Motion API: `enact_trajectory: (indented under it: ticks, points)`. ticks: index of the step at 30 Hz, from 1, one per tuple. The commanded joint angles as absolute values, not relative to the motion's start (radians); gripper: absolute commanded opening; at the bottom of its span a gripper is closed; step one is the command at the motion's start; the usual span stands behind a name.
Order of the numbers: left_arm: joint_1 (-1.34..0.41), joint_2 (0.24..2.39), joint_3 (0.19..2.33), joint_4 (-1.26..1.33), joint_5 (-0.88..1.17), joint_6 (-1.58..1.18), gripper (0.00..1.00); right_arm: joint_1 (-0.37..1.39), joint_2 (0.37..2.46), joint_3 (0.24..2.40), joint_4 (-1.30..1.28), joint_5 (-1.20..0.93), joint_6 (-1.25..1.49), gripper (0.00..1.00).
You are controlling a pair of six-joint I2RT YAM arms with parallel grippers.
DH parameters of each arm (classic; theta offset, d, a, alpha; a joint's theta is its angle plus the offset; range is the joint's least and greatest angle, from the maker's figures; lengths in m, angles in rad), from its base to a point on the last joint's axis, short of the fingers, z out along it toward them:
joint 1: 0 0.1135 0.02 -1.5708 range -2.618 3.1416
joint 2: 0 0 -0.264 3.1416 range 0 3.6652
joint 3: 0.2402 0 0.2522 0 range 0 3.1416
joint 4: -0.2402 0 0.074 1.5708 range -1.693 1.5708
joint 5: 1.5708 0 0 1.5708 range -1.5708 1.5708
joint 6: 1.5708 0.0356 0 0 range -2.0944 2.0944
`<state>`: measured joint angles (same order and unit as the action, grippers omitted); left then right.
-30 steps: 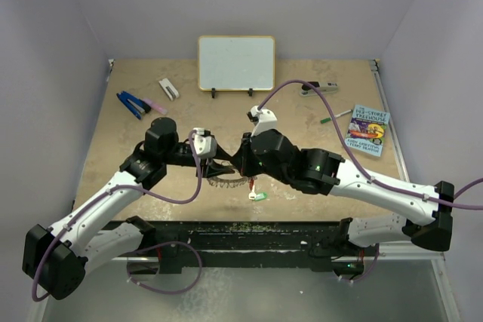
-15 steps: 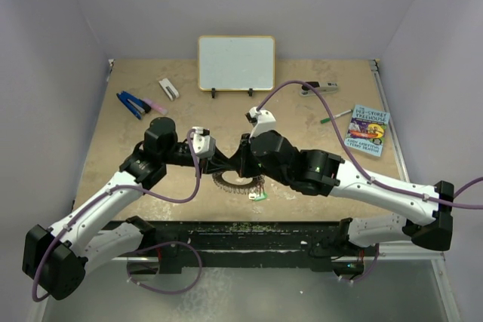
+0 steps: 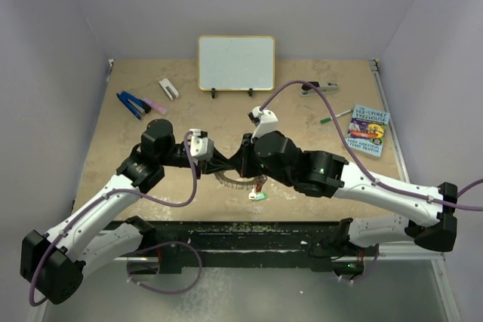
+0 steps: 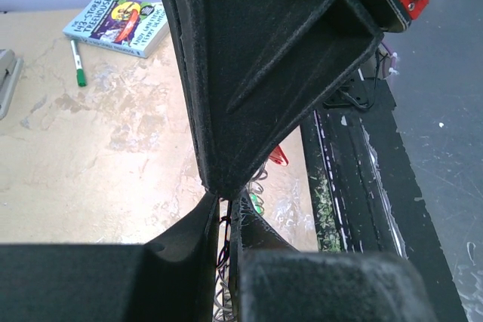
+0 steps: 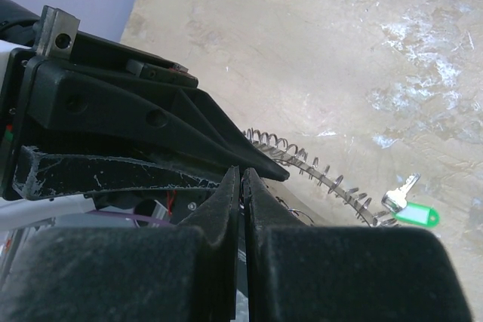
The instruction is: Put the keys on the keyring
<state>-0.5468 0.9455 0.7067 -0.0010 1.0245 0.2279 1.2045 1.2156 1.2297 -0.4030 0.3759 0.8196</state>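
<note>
One marbled table [image 3: 302, 115] carries everything. At its far edge stands a whiteboard [image 3: 236, 62], and on the right side lies a book [image 3: 367, 130]. Over the near middle my two hands meet tip to tip. The left hand [image 4: 225, 205] has its fingers almost together, and the right hand [image 5: 240, 175] is fully closed; the left one pinches the keyring. The keyring [image 5: 317, 167] is just under them, partly hidden. Its fringe curves out toward the green key [image 5: 411, 213], which rests on the table just beside the rim. The red key [image 4: 278, 157] shows near the fringe too.
</note>
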Motion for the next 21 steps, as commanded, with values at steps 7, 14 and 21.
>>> enact_trajectory:
  ticks: [7, 14, 21]
  points:
    - [-0.549, 0.89, 0.685, 0.029, 0.959, 0.314, 0.04, 1.206, 1.121, 1.211, -0.351, 0.453, 0.823, 0.21]
    - [-0.549, 0.815, 0.649, 0.014, 0.807, 0.502, 0.04, 1.206, 1.061, 1.184, -0.392, 0.51, 0.87, 0.33]
    - [-0.549, 0.737, 0.593, 0.088, 0.694, 0.636, 0.04, 1.203, 1.041, 1.129, -0.418, 0.568, 0.874, 0.37]
